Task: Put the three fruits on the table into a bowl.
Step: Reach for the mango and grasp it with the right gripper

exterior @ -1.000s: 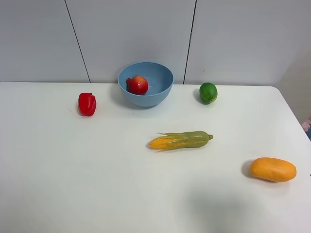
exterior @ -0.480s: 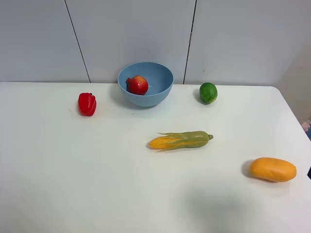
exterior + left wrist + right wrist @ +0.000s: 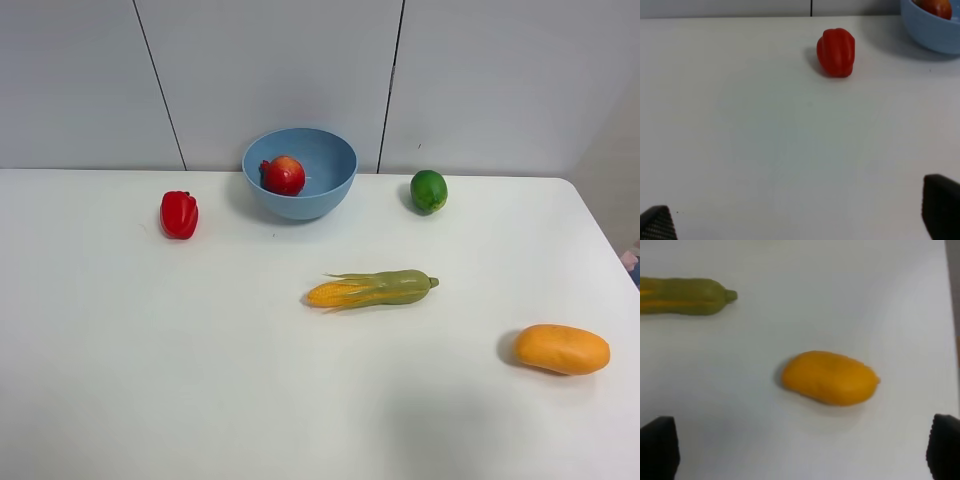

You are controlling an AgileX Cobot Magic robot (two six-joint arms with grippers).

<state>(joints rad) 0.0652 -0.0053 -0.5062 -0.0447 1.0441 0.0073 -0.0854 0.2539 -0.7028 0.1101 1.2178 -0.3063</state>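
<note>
Pomegranate [image 3: 284, 174] is already in the blue bowl [image 3: 300, 206] at the far middle of the surface [image 3: 150, 350], so one down. Lime [image 3: 428, 190] sits just right of the bowl, and the mango [image 3: 561, 349] lies alone near the right edge. Right pincer [image 3: 801, 447] hangs spread wide facing the mango, probably lining up that grab. Left pincer [image 3: 800, 215] is spread too, empty, facing the red pepper [image 3: 835, 52].
</note>
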